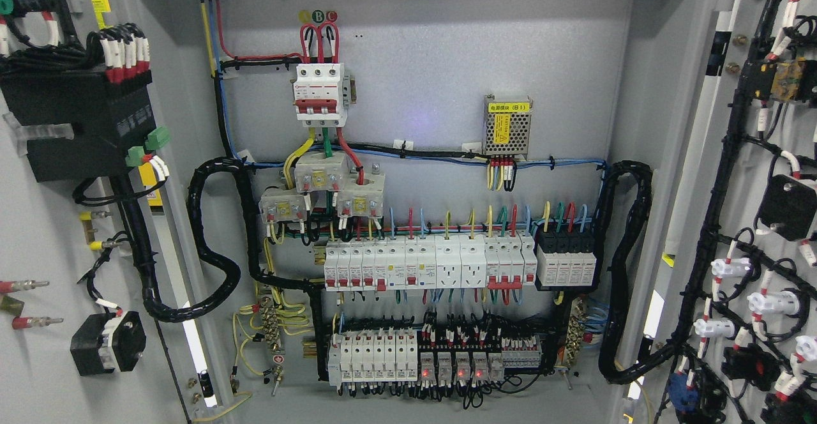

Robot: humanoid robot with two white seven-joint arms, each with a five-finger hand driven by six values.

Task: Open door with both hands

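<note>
1. A grey electrical cabinet [434, 60] filled the view, its back panel wired with breakers.
2. Two doors stood swung wide: the left door [38, 360] along the cabinet's left edge, the right door [740, 219] along its right edge, both showing their wired inner faces.
3. The opening step looked complete; little seemed left beyond perhaps withdrawing.
4. Inside were one three-pole main breaker [320, 95], one mesh-covered power supply [507, 127] and two rows of smaller breakers.
5. No robot hand appeared, so the state of the fingers could not be told.
</note>
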